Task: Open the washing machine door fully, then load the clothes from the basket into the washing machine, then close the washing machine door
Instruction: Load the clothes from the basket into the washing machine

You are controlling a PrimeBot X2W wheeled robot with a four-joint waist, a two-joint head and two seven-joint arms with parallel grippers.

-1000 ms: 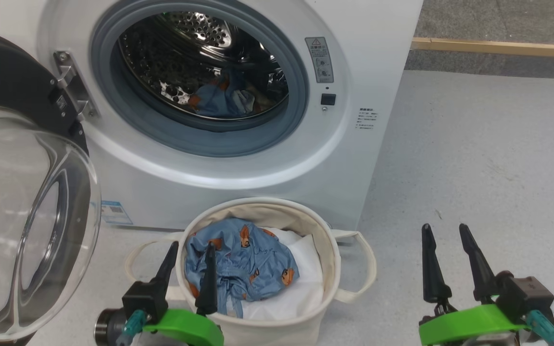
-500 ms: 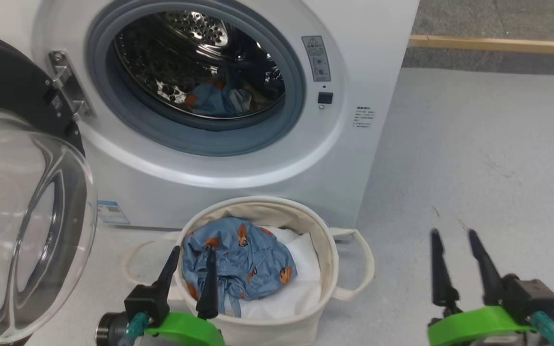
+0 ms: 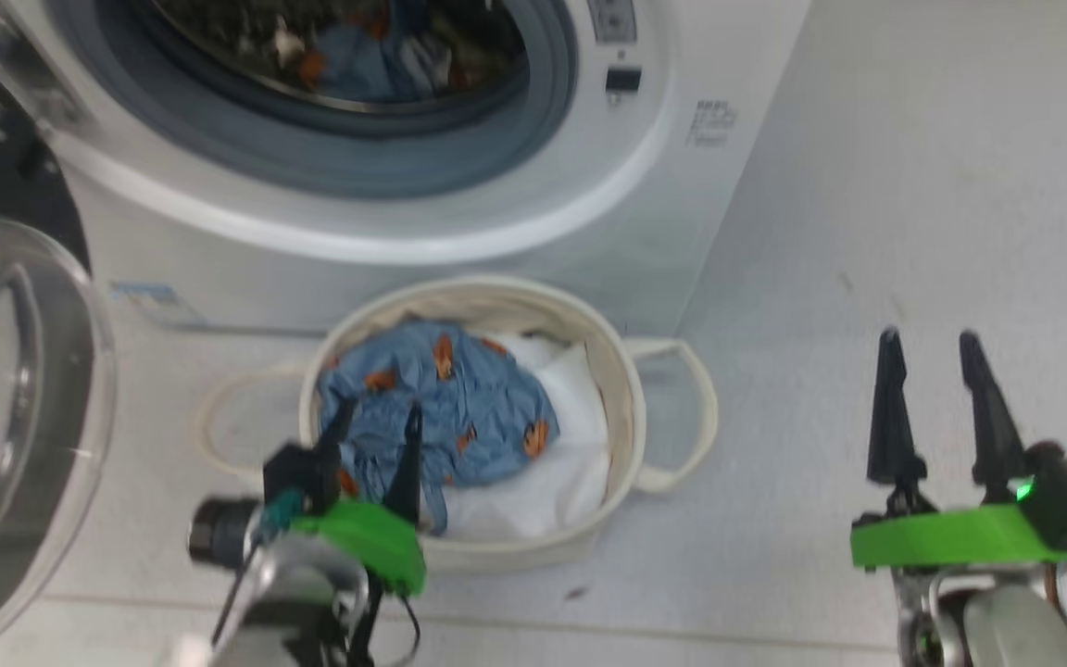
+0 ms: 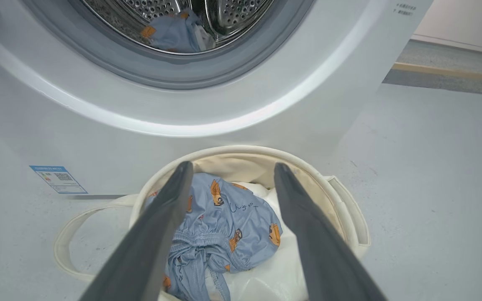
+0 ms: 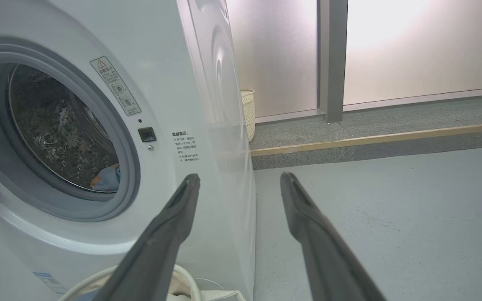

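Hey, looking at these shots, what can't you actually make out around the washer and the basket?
- Door: head view, cut off by the left edge, so how far it has swung is unclear.
- Printed text on the washer: blurred in the head view, too small in the right wrist view.
- Anything under the blue garment in the basket: hidden by the garment and the white liner.
- Whether the left gripper touches the garment: head view too blurred.

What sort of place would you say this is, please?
Probably a laundry corner of an indoor utility room: a white front-loading washing machine stands on a pale grey floor, a round cream canvas basket of blue patterned clothes sits before it, and frosted glass panels stand behind.
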